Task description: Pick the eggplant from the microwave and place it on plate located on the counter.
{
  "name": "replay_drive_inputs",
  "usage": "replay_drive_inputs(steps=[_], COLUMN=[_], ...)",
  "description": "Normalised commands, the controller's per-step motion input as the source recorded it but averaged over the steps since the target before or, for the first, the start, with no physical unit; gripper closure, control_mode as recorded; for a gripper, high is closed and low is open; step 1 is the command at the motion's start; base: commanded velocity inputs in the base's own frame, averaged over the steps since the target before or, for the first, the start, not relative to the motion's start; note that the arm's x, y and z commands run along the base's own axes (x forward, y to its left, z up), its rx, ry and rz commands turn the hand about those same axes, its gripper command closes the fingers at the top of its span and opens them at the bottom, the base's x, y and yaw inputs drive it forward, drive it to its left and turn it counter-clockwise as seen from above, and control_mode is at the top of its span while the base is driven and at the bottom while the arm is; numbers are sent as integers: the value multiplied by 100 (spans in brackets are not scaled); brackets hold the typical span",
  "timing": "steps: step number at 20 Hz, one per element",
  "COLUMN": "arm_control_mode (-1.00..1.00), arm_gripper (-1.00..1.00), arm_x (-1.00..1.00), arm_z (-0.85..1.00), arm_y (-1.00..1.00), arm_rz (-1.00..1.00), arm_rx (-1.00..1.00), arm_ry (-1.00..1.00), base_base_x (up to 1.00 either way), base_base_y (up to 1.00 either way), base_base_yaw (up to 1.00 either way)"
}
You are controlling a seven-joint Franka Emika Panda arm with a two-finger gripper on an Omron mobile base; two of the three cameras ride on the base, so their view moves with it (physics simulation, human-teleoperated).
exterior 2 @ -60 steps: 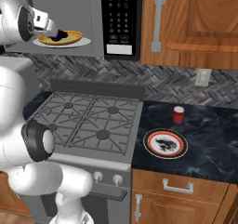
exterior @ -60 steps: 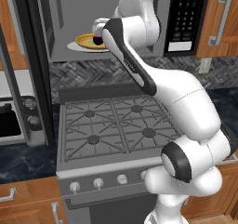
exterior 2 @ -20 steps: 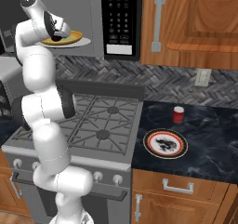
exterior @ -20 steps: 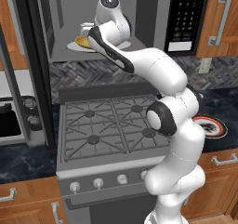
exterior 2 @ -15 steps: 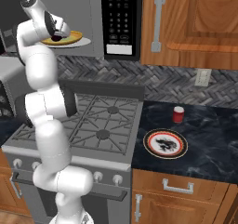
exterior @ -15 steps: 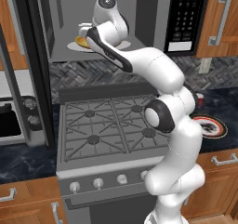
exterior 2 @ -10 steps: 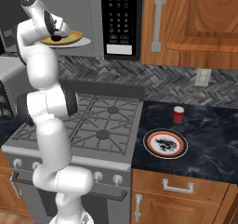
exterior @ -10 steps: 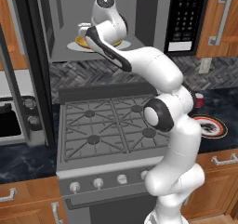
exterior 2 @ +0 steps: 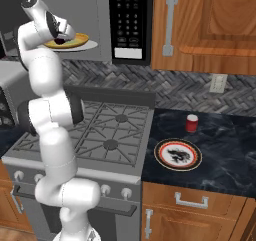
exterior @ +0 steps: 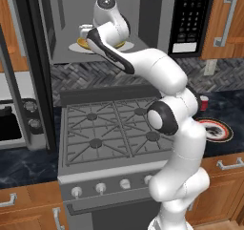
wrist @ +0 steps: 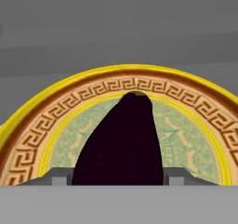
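The microwave [exterior: 66, 19] stands open, its black keypad to the right. Inside, a yellow dish [wrist: 42, 125] rests on the white turntable [exterior 2: 92, 46]. The dark eggplant [wrist: 121, 144] lies on that dish. My gripper [wrist: 118, 176] reaches into the cavity, and both fingertips [wrist: 60, 176] press against the eggplant's sides. From the right base view the gripper [exterior 2: 62, 35] sits low over the dish [exterior 2: 80, 39]. The red-rimmed plate [exterior 2: 178, 155] lies on the dark counter [exterior 2: 225, 135], right of the stove.
A grey gas stove [exterior 2: 100, 130] lies under the microwave, behind the arm's base and left of the plate. A small red cup [exterior 2: 192, 123] stands just behind the plate. Wooden cabinets [exterior 2: 210, 25] hang above the counter. A dark appliance [exterior: 9, 124] sits left of the stove.
Since three seconds ago the arm has stretched up while the hand stayed in the microwave over the dish. In the last second the arm has not visibly moved.
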Motion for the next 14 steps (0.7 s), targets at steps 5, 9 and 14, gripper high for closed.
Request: replay_drive_inputs(steps=[5, 9, 14], arm_control_mode=[-100, -100, -100], arm_gripper=[100, 100, 100], arm_x=[-61, -100, -100], arm_z=[9, 16, 20], arm_y=[0, -21, -28], arm_rz=[1, 12, 16], arm_rx=[0, 0, 0], arm_ry=[-16, -7, 0], base_base_x=[0, 0, 0], base_base_y=[0, 0, 0], base_base_yaw=[0, 0, 0])
